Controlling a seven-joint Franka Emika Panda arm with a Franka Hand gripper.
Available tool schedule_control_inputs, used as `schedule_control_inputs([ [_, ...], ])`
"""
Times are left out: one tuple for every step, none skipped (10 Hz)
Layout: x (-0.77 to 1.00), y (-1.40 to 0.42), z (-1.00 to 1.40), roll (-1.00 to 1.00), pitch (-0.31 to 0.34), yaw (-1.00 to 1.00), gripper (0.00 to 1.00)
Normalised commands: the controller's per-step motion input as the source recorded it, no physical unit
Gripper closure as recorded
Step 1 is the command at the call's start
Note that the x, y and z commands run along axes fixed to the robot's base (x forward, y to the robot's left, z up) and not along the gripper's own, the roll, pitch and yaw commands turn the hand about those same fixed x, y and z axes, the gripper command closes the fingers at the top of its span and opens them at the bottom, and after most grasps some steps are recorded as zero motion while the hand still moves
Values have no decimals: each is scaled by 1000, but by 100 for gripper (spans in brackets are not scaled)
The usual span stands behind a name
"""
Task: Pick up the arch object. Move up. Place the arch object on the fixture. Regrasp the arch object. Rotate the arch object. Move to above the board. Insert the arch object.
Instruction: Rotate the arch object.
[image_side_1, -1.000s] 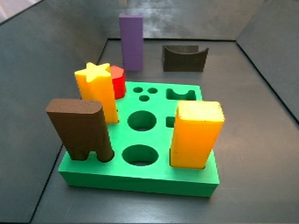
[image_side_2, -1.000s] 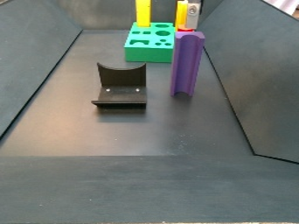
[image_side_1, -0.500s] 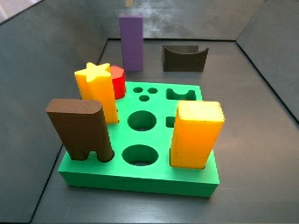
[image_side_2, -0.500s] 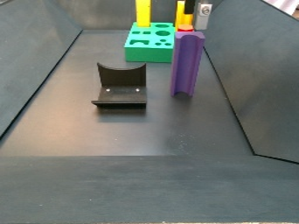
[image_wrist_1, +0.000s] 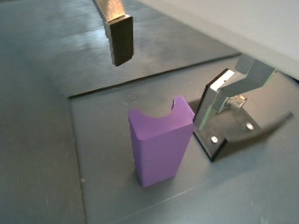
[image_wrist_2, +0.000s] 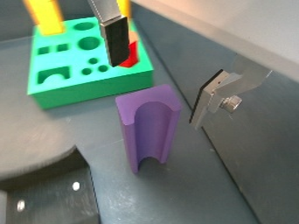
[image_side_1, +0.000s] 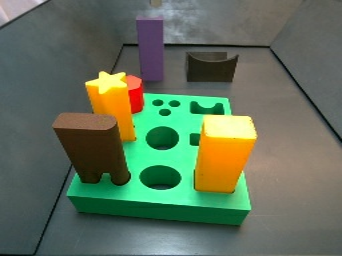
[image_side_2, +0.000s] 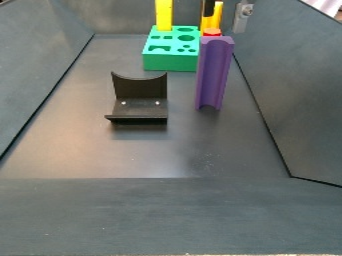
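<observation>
Tool open above – arch object upright.

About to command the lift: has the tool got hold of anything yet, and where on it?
Nothing is held. In both wrist views the tool is open above the arch object, which stands upright on the floor, untouched by either finger.

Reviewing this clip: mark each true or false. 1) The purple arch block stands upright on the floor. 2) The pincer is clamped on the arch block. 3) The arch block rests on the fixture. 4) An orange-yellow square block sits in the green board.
1) True: the arch object stands upright on the floor.
2) False: the pincer is open above it, fingers apart and clear of the block.
3) False: the fixture stands beside it, bare.
4) True: the orange-yellow block stands in the board.
</observation>
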Motion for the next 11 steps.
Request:
schedule_control_inputs([
  [35,0,-21,-13,15,1000,0],
  [35,0,-20,-14,16,1000,0],
  [35,0,-20,-15,18,1000,0],
  [36,0,-20,-16,18,1000,0],
  [36,0,-19,-17,20,1000,0],
  [36,0,-19,-19,22,1000,0],
  [36,0,-19,-20,24,1000,0],
  [36,0,-19,-22,26,1000,0],
  [36,0,-18,-25,29,1000,0],
  [36,0,-18,-28,33,1000,0],
  [36,0,-17,-32,37,1000,0],
])
